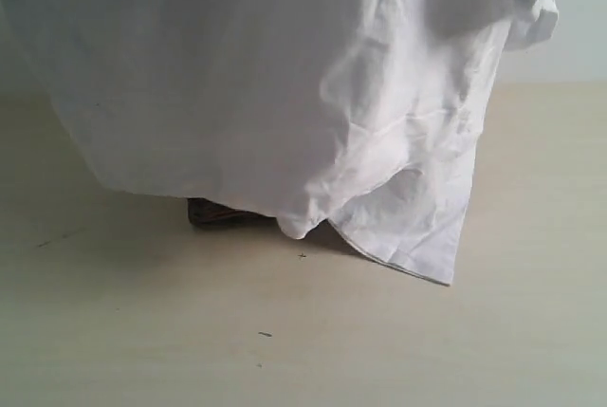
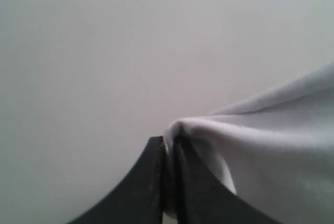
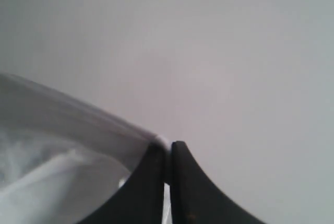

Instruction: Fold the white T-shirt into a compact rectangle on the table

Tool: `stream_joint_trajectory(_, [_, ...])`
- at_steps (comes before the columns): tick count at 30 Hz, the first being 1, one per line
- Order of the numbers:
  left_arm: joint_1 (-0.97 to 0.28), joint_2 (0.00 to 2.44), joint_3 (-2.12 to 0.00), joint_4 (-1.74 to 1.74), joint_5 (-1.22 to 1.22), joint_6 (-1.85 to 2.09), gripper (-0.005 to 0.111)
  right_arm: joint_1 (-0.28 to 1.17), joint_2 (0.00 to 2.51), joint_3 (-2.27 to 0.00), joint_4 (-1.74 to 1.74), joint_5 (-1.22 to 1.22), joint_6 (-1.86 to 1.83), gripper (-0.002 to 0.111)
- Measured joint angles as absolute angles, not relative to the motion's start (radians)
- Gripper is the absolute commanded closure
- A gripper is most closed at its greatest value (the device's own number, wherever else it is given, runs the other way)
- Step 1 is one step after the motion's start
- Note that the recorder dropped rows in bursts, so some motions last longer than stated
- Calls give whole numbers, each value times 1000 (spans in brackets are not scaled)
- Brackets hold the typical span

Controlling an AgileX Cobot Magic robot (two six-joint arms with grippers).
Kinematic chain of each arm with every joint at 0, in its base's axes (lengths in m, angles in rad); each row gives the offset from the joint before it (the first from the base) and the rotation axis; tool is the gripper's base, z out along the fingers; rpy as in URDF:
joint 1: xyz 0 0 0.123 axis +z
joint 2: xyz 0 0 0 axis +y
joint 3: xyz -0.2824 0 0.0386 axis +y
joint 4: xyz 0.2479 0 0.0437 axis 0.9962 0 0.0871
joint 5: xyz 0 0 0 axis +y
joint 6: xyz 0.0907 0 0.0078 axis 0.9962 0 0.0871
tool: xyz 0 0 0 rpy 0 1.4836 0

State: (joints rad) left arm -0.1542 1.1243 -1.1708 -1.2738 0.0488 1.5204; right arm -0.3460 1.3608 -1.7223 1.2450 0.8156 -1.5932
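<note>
Shirt (image 1: 285, 75) hangs close, white, creased, held up over table (image 1: 398, 350); top cut off. Left gripper (image 2: 170, 148) and right gripper (image 3: 168, 151) each pinch cloth. Dark object (image 1: 211, 212) behind, mostly hidden.

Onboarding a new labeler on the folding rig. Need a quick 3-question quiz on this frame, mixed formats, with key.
1. Multiple choice: the left gripper and right gripper are each A) open, B) shut on a pinch of the white T-shirt, C) shut on nothing.
2. True or false: the shirt lies folded flat on the table.
3. Short answer: in the exterior view, what shows below the shirt's hanging hem, left of centre?
Key: 1 B. 2 False; it hangs unfolded above the table. 3 A small dark object, mostly hidden by the cloth.
</note>
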Motion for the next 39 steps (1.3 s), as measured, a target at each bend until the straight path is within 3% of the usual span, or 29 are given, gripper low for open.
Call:
stream_joint_trajectory(7, [-143, 1063, -1148, -1277, 154, 1520, 107, -352, 1361, -1726, 955, 1116, -1483, 108])
stream_joint_trajectory(14, [-143, 1021, -1101, -1274, 208, 1497, 107, -354, 1361, -1726, 867, 1158, -1474, 108])
stream_joint_trajectory(24, [-143, 1026, -1094, -1265, 465, 1382, 107, -354, 1319, -1726, 809, 916, -1482, 108])
stream_joint_trajectory(32, [-145, 1116, -1115, -1267, 288, 1429, 107, -346, 1340, -1726, 809, 664, -1496, 108])
stream_joint_trajectory(39, [-155, 1269, -1216, -1312, 375, 1464, 107, -342, 1423, -1726, 845, 488, -1513, 108])
